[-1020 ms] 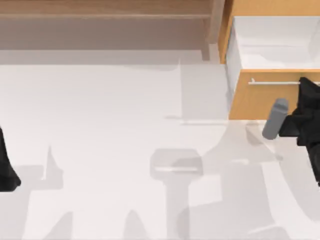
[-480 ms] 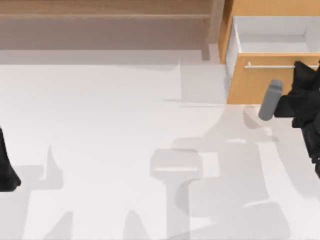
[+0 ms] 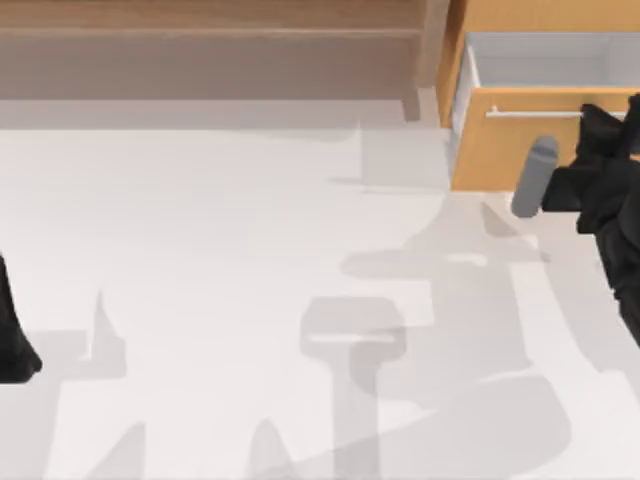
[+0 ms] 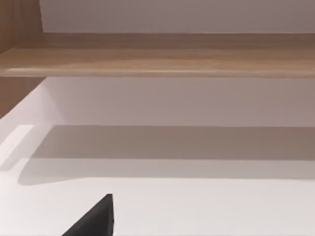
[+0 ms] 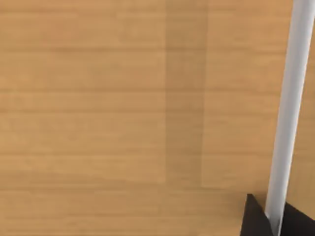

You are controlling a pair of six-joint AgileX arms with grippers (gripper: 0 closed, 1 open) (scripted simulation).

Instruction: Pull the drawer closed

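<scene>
R gripper [image 3: 603,125] is at the top view's 2 o'clock corner, up against the drawer [image 3: 505,150] front, on the right part of the handle [image 3: 530,114]. In the R wrist view the silver bar [image 5: 288,113] runs between two dark finger tips [image 5: 256,221], so the jaws are narrow and closed around the handle. Grey cylinder on the arm sticks out toward 8 o'clock over the bench [image 3: 250,250].

Drawer: far right at 1–2 o'clock, partly open. A strip of white interior [image 3: 550,60] shows behind the orange-tan front panel. Front panel sits square to the bench edge, handle horiz. across its upper part. Wood grain on the panel is close up in the R wrist view.

Darker brown shelf unit [image 3: 210,30] runs along 12 o'clock, just left of the drawer.

L gripper [image 3: 15,340] parked at 8–9 o'clock edge, well apart from the drawer; can't tell its jaw state.
</scene>
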